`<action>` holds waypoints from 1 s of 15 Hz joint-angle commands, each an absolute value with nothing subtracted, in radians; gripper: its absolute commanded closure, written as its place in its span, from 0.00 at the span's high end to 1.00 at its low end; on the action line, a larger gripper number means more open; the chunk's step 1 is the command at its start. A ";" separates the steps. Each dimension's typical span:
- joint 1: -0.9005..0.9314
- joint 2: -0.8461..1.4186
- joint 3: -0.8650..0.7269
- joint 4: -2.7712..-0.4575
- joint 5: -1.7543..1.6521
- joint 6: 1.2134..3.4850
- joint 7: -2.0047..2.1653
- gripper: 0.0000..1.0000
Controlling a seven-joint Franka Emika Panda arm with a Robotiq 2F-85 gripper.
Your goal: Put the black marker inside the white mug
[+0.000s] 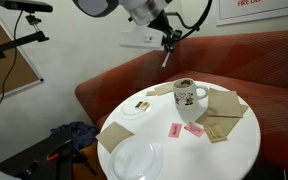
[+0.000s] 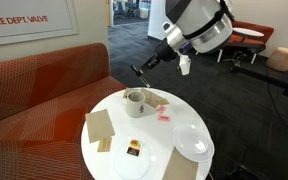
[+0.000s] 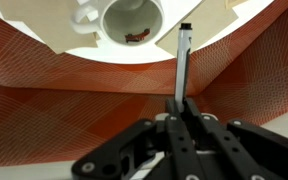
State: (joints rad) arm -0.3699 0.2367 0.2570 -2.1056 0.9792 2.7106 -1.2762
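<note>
The white mug (image 1: 187,96) with a red print stands on the round white table (image 1: 234,140) near its far edge; it also shows in an exterior view (image 2: 135,101) and at the top of the wrist view (image 3: 129,25), its inside open to view. My gripper (image 3: 182,102) is shut on the white marker with a black tip (image 3: 182,62), which sticks out from the fingertips. In both exterior views the gripper (image 1: 168,42) (image 2: 142,70) hangs in the air above and behind the mug, over the sofa side of the table. The marker (image 1: 167,56) is apart from the mug.
Two white plates (image 1: 134,158) (image 1: 136,107) lie on the table, one with a small dark item. Brown napkins (image 1: 224,101) and pink packets (image 1: 175,130) lie around the mug. A red-orange sofa (image 1: 104,90) curves behind the table.
</note>
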 commanded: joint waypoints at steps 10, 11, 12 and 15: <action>-0.358 0.326 0.047 -1.969 1.395 2.184 -2.030 0.03; -0.346 0.339 0.016 -1.961 1.386 2.134 -2.053 0.03; -0.336 0.353 -0.011 -1.950 1.377 2.094 -2.074 0.03; -0.308 0.393 -0.062 -1.923 1.396 2.040 -2.105 0.03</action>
